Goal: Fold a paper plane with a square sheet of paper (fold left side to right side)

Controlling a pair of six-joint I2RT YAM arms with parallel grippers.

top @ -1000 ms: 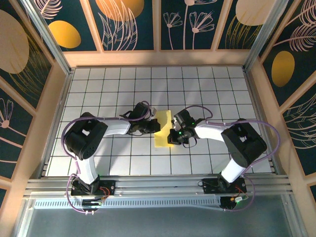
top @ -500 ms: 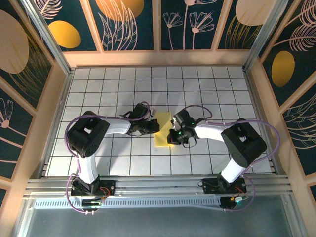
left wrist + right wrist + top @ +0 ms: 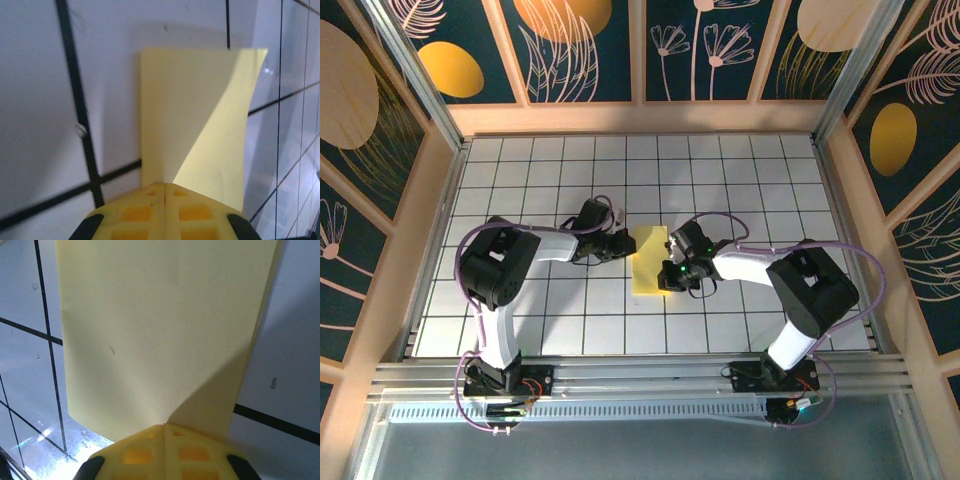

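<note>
The square sheet of paper (image 3: 649, 260) lies folded in half as a tall pale yellow rectangle on the white grid table (image 3: 550, 170). My left gripper (image 3: 625, 246) is shut, with its tips at the paper's left edge. In the left wrist view the shut left gripper (image 3: 164, 184) meets the near edge of the paper (image 3: 200, 110). My right gripper (image 3: 666, 276) is also shut and rests on the paper's lower right part. The right wrist view has the shut right gripper (image 3: 165, 426) pressed down on the paper (image 3: 160, 325), whose doubled edge runs along the right.
Wooden walls (image 3: 640, 118) with dark painted panels enclose the table on three sides. Both arm bases stand on the metal rail (image 3: 640, 375) at the near edge. Purple cables (image 3: 720, 222) loop over each arm.
My left gripper has slid left, from over the paper's left part back to its left edge. The right gripper and the paper have stayed in place.
</note>
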